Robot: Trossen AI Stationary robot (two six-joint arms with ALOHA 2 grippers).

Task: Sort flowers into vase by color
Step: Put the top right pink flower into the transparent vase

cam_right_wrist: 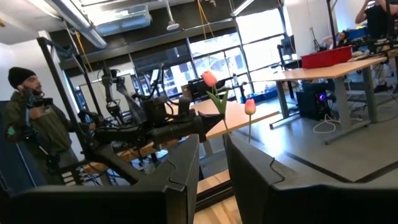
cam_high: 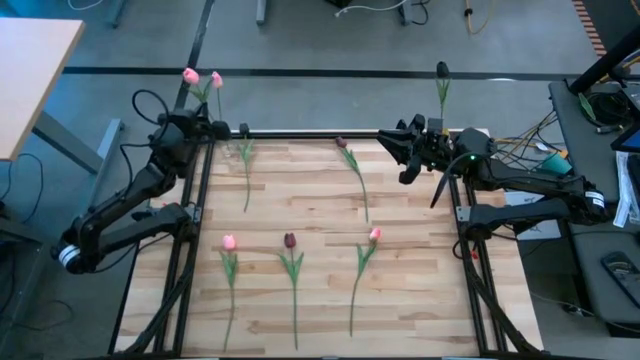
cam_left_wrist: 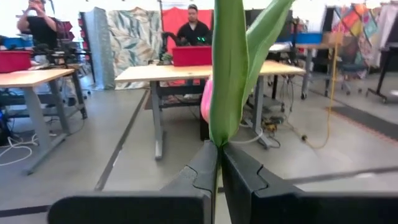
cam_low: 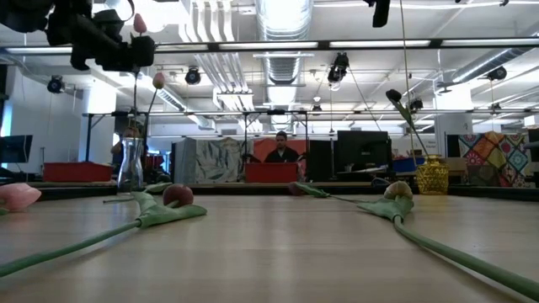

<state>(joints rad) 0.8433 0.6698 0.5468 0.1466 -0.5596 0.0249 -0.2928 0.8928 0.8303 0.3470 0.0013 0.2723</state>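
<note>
The left gripper [cam_high: 222,129], at the table's far-left corner, pinches a pink tulip [cam_high: 216,79] by its stem above the clear vase [cam_low: 130,165], so lowering it in looks next, while the right gripper [cam_high: 398,140], fingers slightly parted and empty, waits at the far right.

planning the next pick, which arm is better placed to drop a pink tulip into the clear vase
Left. The left gripper is shut on a pink tulip right beside the clear vase at the table's far left corner. The right gripper is open, holds nothing, and sits across the table.
</note>
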